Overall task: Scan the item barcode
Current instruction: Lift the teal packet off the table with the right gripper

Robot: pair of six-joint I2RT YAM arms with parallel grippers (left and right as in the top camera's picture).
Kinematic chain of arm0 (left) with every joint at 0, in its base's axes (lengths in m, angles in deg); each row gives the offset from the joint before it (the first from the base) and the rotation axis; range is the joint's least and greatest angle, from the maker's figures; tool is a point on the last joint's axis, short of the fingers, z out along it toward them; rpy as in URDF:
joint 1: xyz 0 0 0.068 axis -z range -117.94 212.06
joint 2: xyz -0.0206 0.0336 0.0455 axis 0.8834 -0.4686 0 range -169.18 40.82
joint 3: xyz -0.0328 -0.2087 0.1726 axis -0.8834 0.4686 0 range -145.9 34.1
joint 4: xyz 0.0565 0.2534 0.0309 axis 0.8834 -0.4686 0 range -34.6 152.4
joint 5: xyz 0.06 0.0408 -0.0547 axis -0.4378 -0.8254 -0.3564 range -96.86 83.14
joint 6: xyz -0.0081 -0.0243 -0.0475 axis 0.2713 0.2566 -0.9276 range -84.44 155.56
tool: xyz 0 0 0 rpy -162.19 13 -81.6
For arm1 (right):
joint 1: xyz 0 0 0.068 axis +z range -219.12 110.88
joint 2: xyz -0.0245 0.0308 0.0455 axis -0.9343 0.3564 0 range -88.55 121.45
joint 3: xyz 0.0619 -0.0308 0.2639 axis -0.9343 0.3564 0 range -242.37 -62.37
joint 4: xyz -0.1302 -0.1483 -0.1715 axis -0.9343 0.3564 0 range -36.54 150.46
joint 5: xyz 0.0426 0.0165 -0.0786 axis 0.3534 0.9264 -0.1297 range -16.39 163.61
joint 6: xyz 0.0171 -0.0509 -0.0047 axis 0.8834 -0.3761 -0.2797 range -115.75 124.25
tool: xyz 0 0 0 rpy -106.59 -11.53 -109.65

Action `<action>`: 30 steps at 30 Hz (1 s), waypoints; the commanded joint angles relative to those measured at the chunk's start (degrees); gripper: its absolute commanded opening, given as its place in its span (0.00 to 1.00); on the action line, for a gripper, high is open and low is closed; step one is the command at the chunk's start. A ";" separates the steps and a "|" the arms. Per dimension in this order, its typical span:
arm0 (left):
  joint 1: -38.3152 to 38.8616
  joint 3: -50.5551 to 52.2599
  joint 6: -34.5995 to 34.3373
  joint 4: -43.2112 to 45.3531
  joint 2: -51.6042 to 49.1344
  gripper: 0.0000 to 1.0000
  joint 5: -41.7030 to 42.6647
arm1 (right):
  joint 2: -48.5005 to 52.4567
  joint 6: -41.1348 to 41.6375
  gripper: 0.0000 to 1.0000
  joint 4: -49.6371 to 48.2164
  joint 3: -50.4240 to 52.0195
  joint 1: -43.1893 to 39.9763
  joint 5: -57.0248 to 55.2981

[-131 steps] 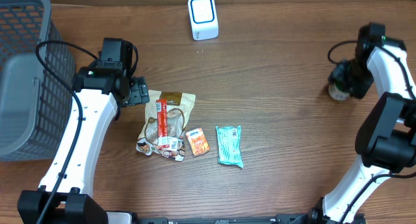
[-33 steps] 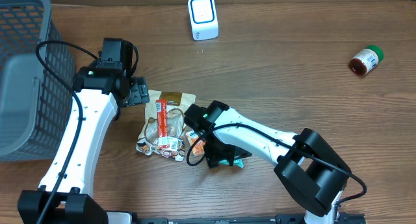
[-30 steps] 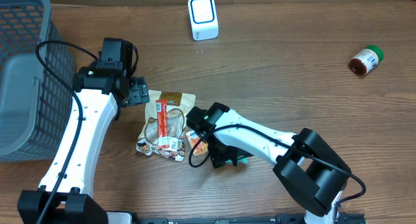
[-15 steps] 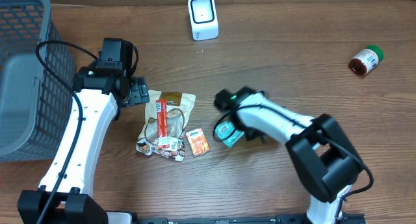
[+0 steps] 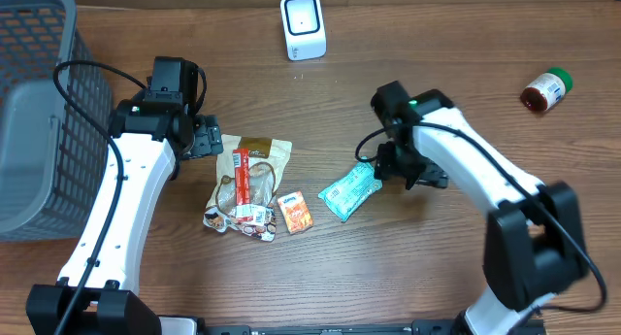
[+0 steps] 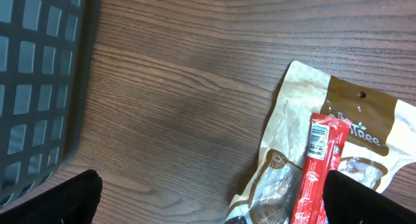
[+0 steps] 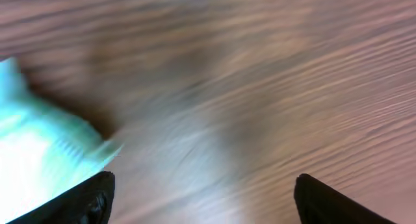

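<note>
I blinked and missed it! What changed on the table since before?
The right gripper swung from the far right to the middle, leaving the jar lying there. The teal packet slid toward the back and turned slantwise; the open gripper is beside it. The left gripper, snack bag and orange packet stayed put.

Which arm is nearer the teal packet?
Right. The right arm has its jaws at the upper right end of the teal packet; the left arm is far to its left, past the brown snack bag.
</note>
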 commanded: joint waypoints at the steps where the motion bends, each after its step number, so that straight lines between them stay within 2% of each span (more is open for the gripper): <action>1: 0.31 -0.02 0.07 0.09 -0.20 1.00 -0.39 | -4.02 -1.64 0.80 -0.83 -1.57 -0.44 14.93; 5: 0.28 -0.02 0.07 0.09 -0.20 1.00 -0.39 | -3.89 -3.52 0.74 -3.43 -0.59 -0.44 15.15; 9: 0.28 -0.02 0.07 0.09 -0.20 1.00 -0.39 | -3.58 -7.89 0.62 -7.28 1.33 -0.74 15.56; 13: 0.28 -0.02 0.07 0.09 -0.20 1.00 -0.37 | -3.54 -12.20 0.61 -10.14 2.56 -0.83 15.78; 22: 0.28 -0.02 0.07 0.09 -0.20 1.00 -0.39 | -3.50 -15.50 0.55 -13.44 6.10 -0.83 15.74; 30: 0.28 -0.02 0.07 0.09 -0.20 1.00 -0.39 | -3.45 -17.05 0.53 -21.53 11.69 -0.83 16.35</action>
